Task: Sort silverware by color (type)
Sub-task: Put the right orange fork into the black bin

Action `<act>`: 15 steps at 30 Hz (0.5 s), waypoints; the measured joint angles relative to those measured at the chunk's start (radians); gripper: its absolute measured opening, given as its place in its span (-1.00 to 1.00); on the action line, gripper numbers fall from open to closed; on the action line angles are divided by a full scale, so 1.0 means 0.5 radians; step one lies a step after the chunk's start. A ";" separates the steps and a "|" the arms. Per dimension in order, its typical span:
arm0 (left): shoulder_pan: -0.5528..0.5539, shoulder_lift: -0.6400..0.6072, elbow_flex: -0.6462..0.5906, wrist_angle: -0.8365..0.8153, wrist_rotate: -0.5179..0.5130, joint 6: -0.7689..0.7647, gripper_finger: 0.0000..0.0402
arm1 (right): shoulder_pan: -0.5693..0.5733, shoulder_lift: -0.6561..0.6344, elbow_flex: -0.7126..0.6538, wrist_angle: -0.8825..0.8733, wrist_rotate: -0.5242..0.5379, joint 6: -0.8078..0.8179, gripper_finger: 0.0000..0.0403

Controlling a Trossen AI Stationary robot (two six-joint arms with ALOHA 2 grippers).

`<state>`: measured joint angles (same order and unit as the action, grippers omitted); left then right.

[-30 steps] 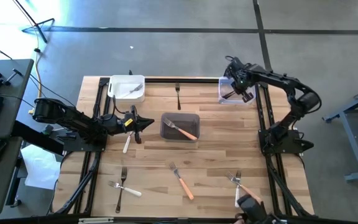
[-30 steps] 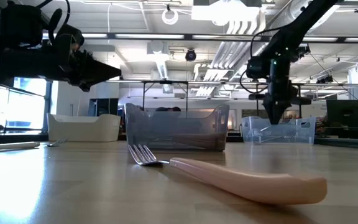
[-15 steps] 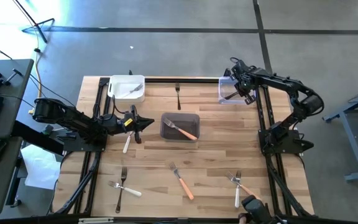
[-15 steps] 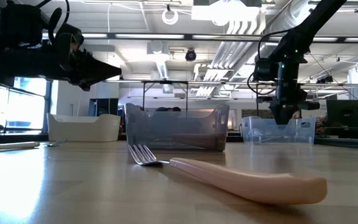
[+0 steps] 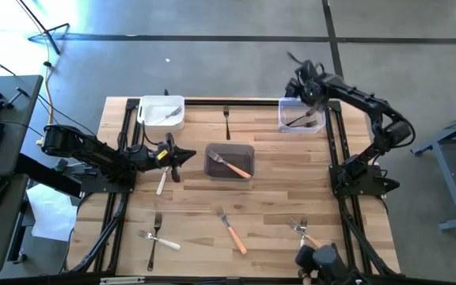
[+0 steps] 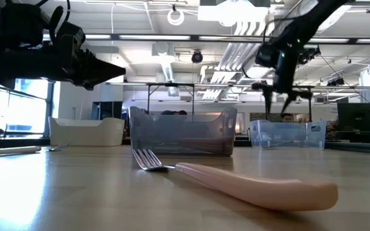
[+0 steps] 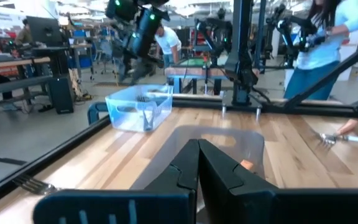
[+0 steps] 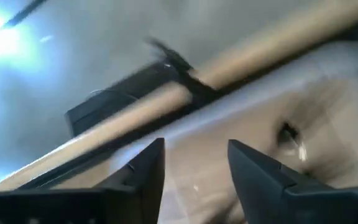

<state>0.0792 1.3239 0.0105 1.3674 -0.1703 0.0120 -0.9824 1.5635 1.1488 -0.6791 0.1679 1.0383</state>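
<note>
Right tool above far rim of clear tub at counter's far right corner, fingers spread, empty; dark fork lies in tub. Left tool closed, empty, just beside white fork; that fork's long axis runs near-far, left arm nearer. Judgement: next pick likely there.

Low view: right tool parted, hanging over clear tub. Orange fork foreground, tines pointing left.

Left wrist: left tool shut.

Right wrist: right tool open, nothing between fingers.
</note>
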 joint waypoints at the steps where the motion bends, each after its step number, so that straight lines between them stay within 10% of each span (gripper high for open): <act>1: 0.005 0.000 0.000 0.020 0.001 0.000 -1.00 | 0.027 0.000 0.094 -0.027 0.004 -0.146 -0.25; 8: 0.071 -0.001 0.000 0.061 0.007 0.002 -1.00 | 0.491 -0.004 0.487 -0.308 0.154 -1.061 -0.90; 15: 0.081 -0.001 0.000 0.051 0.024 0.002 -1.00 | 1.183 -0.015 0.239 -0.296 0.230 -1.159 -0.95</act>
<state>0.1196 1.3235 0.0105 1.3930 -0.1583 0.0128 -0.3908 1.5558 1.2682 -0.8272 0.2829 0.4587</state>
